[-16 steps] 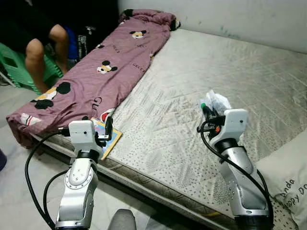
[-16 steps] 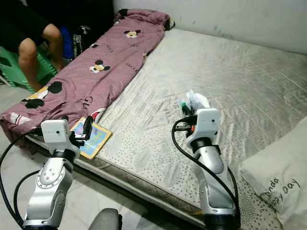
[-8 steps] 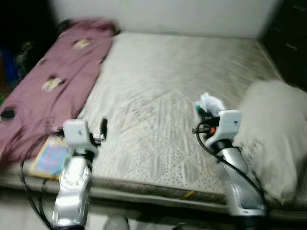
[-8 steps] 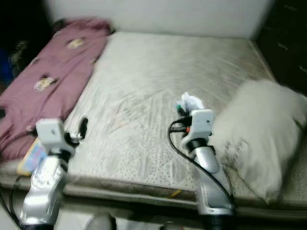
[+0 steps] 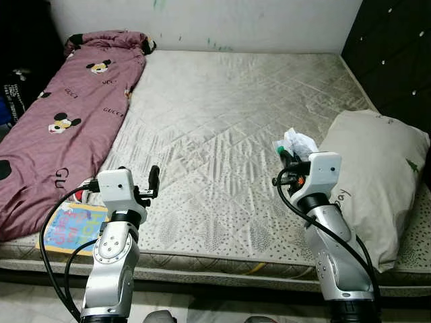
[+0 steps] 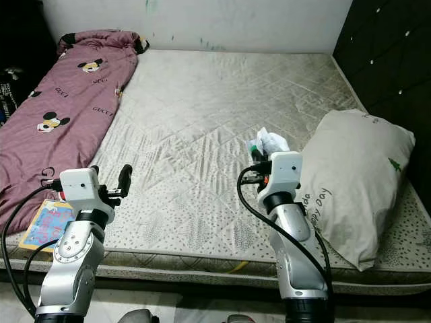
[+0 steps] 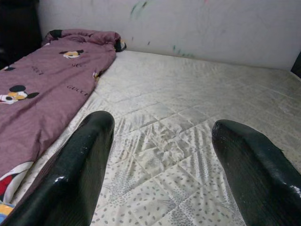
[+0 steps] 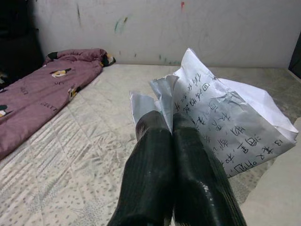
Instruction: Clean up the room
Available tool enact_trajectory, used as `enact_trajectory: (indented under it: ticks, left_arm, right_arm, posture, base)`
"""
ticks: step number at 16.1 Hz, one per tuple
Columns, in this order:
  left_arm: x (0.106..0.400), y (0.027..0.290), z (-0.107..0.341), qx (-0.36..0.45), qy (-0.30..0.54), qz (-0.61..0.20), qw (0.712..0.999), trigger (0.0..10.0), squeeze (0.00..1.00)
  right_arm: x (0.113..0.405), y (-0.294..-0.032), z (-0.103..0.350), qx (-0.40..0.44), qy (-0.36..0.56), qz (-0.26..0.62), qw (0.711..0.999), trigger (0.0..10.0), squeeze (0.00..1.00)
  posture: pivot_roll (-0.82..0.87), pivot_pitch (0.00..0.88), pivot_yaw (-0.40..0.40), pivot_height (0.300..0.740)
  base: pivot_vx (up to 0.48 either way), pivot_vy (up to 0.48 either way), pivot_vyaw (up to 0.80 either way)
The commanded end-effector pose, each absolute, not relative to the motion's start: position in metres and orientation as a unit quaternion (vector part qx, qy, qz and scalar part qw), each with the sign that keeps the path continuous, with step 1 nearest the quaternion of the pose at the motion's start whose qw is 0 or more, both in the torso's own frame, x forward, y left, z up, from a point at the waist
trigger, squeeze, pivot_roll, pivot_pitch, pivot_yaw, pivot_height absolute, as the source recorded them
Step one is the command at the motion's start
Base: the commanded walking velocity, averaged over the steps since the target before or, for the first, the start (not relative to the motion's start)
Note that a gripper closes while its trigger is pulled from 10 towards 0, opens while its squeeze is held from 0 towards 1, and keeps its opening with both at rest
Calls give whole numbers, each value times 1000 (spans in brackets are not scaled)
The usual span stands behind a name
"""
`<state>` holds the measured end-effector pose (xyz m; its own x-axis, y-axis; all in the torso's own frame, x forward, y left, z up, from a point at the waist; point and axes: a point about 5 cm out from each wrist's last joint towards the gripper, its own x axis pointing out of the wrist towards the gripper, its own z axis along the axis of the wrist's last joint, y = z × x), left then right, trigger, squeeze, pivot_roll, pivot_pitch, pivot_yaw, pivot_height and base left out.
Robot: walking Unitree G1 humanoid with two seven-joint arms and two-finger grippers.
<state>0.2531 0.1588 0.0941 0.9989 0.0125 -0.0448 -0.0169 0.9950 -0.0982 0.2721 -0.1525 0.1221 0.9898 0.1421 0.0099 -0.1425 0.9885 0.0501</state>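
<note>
A crumpled paper [image 8: 221, 127] is clamped in the right claw [image 8: 171, 123] above the bed [image 5: 229, 108]; the left claw [image 7: 157, 136] is held apart.

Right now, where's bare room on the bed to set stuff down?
Bare: the mattress middle, between the purple blanket and the pillow, back to the wall. Crowded: the robot's left edge with blanket and book; the right with the pillow and the right gripper clamping paper.

Bed [image 5: 229, 121]: blanket [image 5: 60, 128] along left side; book [image 5: 67, 229] at near left corner; pillow [image 5: 377, 182] at right edge.
</note>
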Motion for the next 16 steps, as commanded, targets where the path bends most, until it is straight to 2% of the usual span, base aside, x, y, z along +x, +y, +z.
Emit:
enact_trajectory:
  ticks: [1, 7, 10, 16]
  left_arm:
    - [254, 160, 97, -48, 18, 11, 999, 10000, 0]
    - [256, 159, 98, -51, 18, 11, 998, 10000, 0]
    - [256, 159, 98, -51, 18, 11, 998, 10000, 0]
    - [257, 159, 98, -51, 19, 13, 998, 10000, 0]
  right_arm:
    - [272, -153, 122, 26, 0, 73, 997, 10000, 0]
    - [274, -152, 123, 27, 2, 77, 997, 10000, 0]
    - [274, -150, 122, 27, 4, 80, 996, 10000, 0]
    - [274, -148, 123, 14, -3, 92, 996, 10000, 0]
  posture:
    - [-89, 0, 27, 740]
    - [-90, 0, 23, 740]
    - [-90, 0, 23, 740]
    - [-89, 0, 22, 740]
  base:
    - [0, 352, 0]
    - [0, 354, 0]
    - [0, 354, -558]
    - [0, 344, 0]
